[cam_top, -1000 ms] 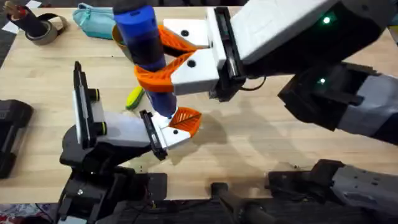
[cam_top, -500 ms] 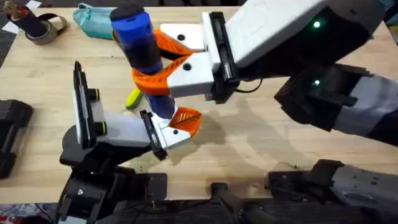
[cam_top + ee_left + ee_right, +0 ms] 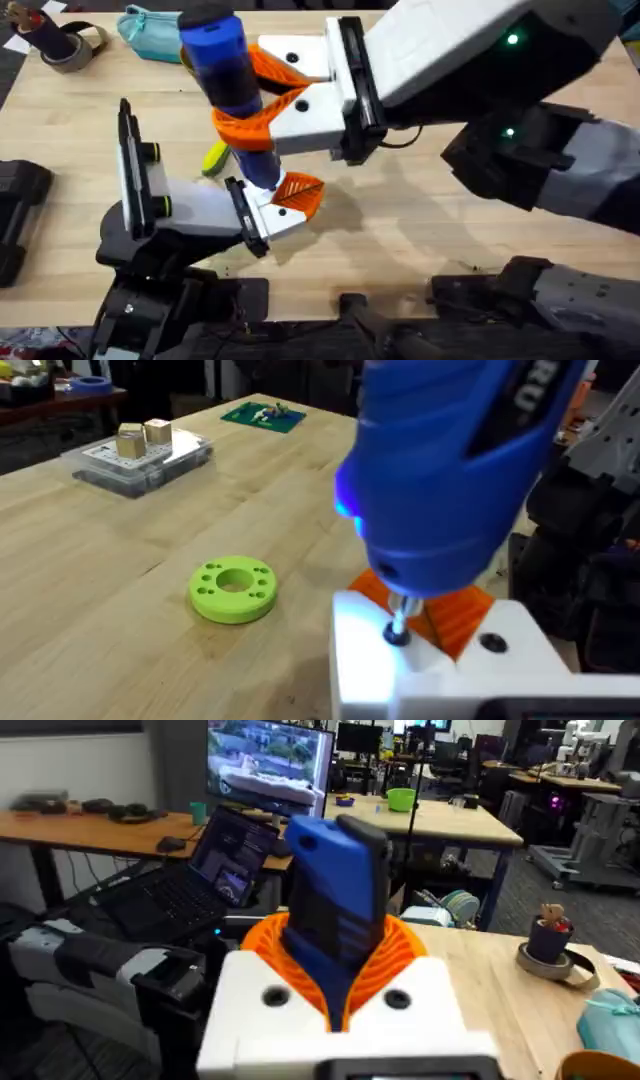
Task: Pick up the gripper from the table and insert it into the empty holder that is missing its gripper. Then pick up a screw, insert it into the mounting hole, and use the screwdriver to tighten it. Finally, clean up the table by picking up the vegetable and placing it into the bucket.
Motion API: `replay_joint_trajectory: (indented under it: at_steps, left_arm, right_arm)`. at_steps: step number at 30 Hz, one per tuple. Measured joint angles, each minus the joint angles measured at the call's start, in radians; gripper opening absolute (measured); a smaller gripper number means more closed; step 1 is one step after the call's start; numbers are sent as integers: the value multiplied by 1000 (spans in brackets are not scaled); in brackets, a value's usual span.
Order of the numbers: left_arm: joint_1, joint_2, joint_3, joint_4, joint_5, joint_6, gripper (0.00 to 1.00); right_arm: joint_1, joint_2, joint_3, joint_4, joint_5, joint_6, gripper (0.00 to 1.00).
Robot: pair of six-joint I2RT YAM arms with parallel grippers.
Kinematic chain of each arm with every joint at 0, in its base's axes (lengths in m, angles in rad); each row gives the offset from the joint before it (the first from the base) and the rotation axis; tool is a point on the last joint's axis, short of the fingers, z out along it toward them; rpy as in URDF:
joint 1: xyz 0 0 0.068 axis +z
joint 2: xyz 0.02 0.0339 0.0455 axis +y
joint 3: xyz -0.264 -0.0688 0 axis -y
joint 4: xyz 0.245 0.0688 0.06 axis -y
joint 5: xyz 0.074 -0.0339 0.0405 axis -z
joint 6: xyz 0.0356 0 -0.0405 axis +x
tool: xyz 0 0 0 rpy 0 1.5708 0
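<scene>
Table (image 3: 420, 230): light wood-grain top carrying everything.
Right gripper (image 3: 262, 95): white fingers with orange pads pinching the screwdriver around its middle, reaching in from 3 o'clock.
Left gripper (image 3: 290, 205): white with orange pads, low at centre under the tool's tip; whether it is spread or pressed together cannot be told.
Screwdriver (image 3: 228, 75): blue, near upright, black cap uppermost; in the left wrist view its metal tip (image 3: 397, 622) meets a white part.
Teal pouch (image 3: 150, 28): far edge, 11 o'clock.
Tape roll (image 3: 70, 45): far left corner.
Green disc (image 3: 232, 589): flat on the wood beside the white part.
Vegetable (image 3: 214, 157): yellow-green, on the table at 9 o'clock of the screwdriver tip, partly hidden.
</scene>
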Motion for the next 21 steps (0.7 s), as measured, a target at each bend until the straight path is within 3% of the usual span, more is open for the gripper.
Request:
replay_joint_trajectory:
  at_steps: [21]
  left_arm:
    - [0, 0, 0, 0, 0, 0, 9]
  right_arm:
    - [-3, 0, 0, -30, 0, -4, 43]
